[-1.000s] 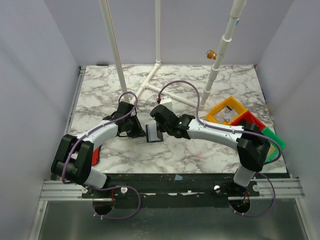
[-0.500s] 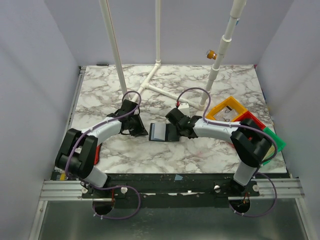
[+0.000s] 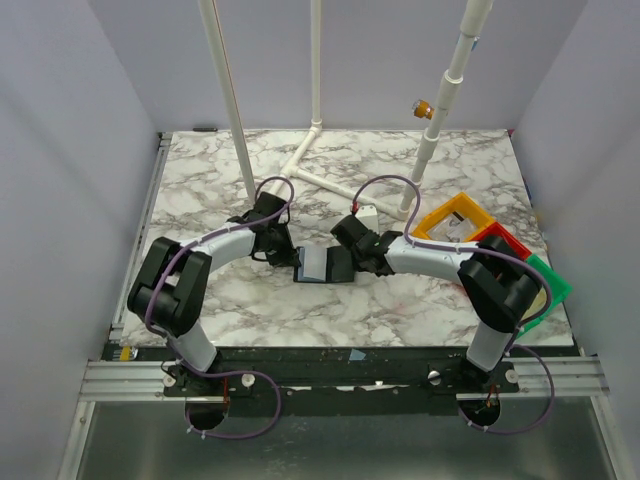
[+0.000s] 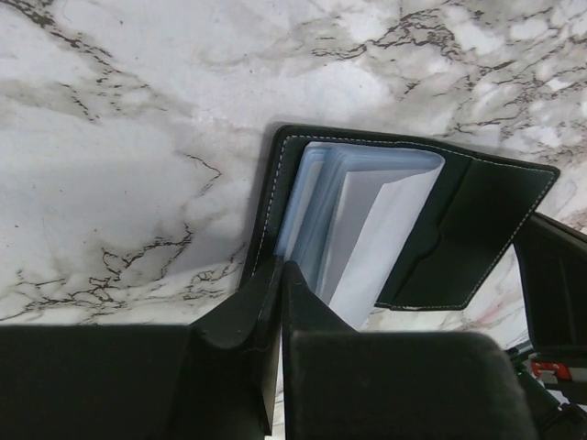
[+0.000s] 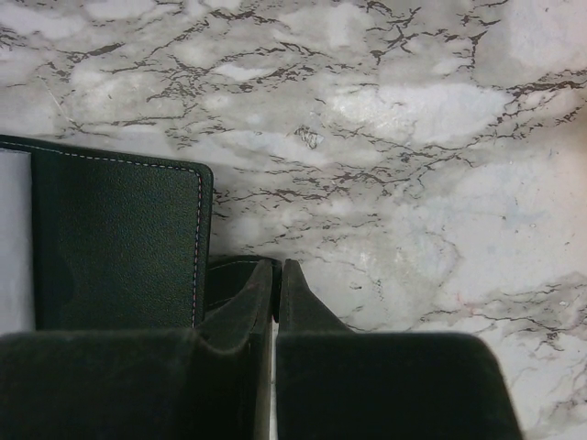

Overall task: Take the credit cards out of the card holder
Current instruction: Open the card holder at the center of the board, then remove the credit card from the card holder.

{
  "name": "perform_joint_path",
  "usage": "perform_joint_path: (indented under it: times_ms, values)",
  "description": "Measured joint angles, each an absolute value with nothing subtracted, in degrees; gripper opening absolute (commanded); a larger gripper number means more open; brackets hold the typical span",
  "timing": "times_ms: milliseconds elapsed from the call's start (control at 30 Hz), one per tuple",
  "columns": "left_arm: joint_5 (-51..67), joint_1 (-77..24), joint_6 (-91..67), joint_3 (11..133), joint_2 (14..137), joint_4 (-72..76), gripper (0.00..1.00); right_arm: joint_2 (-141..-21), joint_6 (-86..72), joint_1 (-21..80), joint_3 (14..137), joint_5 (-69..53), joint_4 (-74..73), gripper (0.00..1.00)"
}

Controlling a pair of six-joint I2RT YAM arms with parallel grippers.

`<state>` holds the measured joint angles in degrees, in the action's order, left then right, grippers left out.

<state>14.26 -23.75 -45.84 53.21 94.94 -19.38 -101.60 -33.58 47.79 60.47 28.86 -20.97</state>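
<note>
At the near edge of the desk, on the near side of the card holder, the two arm bases sit side by side, and each arm bends inward toward it. The card holder lies open and flat on the marble about midway between the two grippers, black leather outward and its bluish inside facing up.

The left gripper sits at the card holder's left side. In the left wrist view its fingers are pressed together, with the tips right at the near border of the left half, touching the stitched leather. I cannot tell whether any leather or card is pinched between them. The credit cards are inside the holder as a pale blue-grey stack tucked into the left half. One paler sleeve page curls up within the left half.

The right gripper is at the card holder's right side, clenched. In the right wrist view a narrow black flap runs from the holder's right half into the gap between its fingertips, so it is grasping the card holder by that flap.

Just beyond the right gripper is a small white block. Farther right of the card holder, well apart from it, a yellow bin, a red bin and a green bin crowd together near the desk's right edge. Beyond the card holder, white pipes stand on the far part of the desk.
</note>
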Motion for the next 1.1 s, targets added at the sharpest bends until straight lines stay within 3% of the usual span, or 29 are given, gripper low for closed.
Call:
perform_joint_path:
  times_ms: [1100]
  values:
    - [13.7,-30.8,-46.6,60.7,101.5,-22.3,0.0,-103.5,-31.4,47.2,62.6,28.4,-20.7,0.01]
